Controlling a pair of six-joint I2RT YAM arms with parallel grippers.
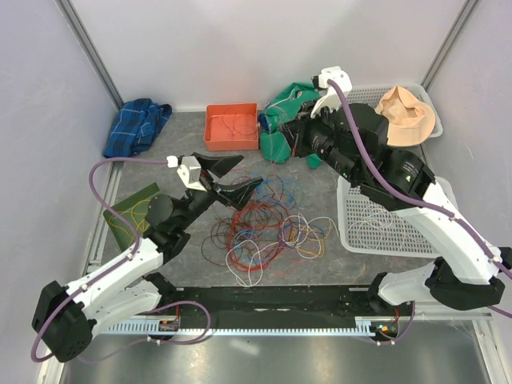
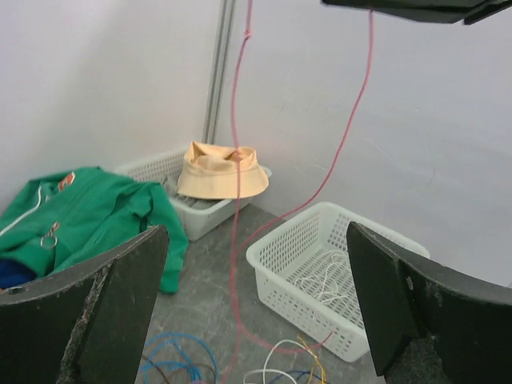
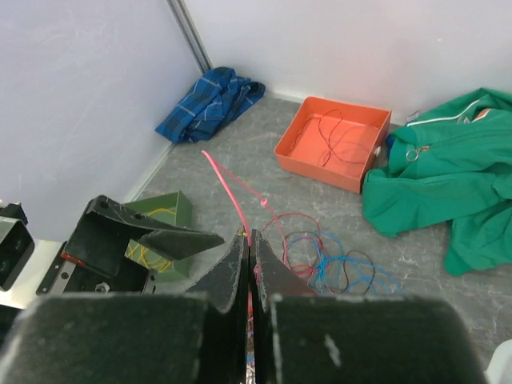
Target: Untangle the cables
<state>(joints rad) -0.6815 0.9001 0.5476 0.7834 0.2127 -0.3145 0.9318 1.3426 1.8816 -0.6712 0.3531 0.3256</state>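
While most cables [image 1: 264, 228] lie in a loose heap at the centre of the top view, one pink cable [image 2: 235, 160] hangs in a long loop from the raised right gripper [image 3: 250, 242], whose fingers are pinched tight on it. At the heap's upper left, the left gripper [image 1: 240, 174] gapes wide, holding nothing. The loop's lower end seems to run back into the heap, so more pulling may drag neighbouring cables or tighten a snag. It could also slip free.

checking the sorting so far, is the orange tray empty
No, a thin dark cable lies looped inside the orange tray.
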